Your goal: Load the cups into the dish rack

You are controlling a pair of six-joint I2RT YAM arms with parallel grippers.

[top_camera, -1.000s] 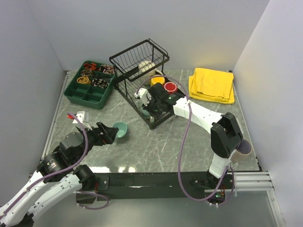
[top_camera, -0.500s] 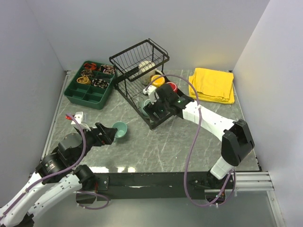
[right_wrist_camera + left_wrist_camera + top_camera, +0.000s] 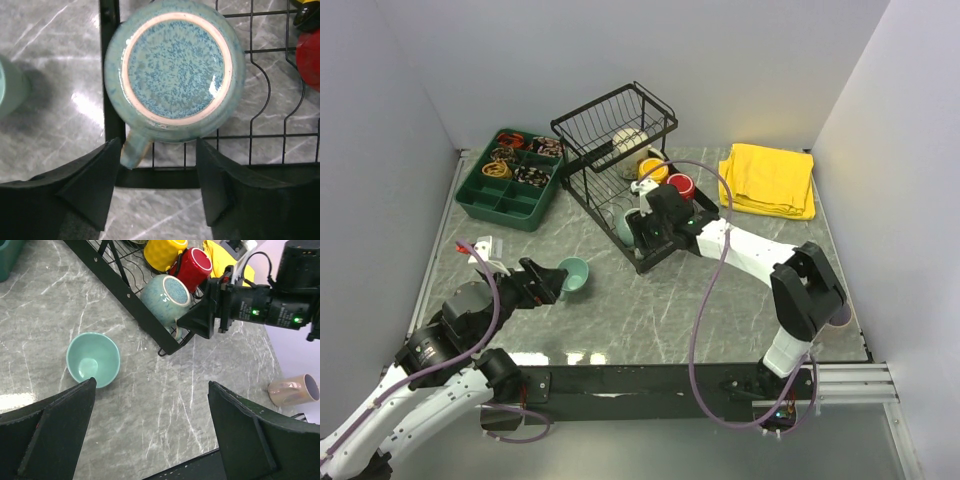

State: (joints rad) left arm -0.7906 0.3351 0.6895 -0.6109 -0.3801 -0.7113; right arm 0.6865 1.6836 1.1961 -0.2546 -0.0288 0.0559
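Grey-green mug [image 3: 177, 70] stands upside down on the slotted tray of the dish rack [image 3: 160, 178], just past the tips of the right gripper [image 3: 159, 145]. That gripper's fingers [image 3: 90, 190] are spread apart and clamp nothing. The mug's body lies ahead of the gap between them. Only its handle points back toward the gap, just beside the finger on the left of the right wrist view, and whether it touches that finger cannot be told. The red mug [image 3: 192, 267] and the yellow mug [image 3: 165, 251] sit on the same tray, farther beyond the right fingertips and off to the side of the other finger, the red one nearer. The cream mug [image 3: 628, 140] sits beneath the raised basket, well beyond those fingers.

The left gripper [image 3: 151, 385] hangs over the table [image 3: 165, 410] with its fingers [image 3: 55, 430] wide apart and empty. The teal mug [image 3: 93, 359] stands upright on the table just ahead of the tip of the finger on the left of the left wrist view, outside the gap rather than in it. The pink mug [image 3: 292, 390] stands upright on the table, out beyond the opposite finger and well apart from it.
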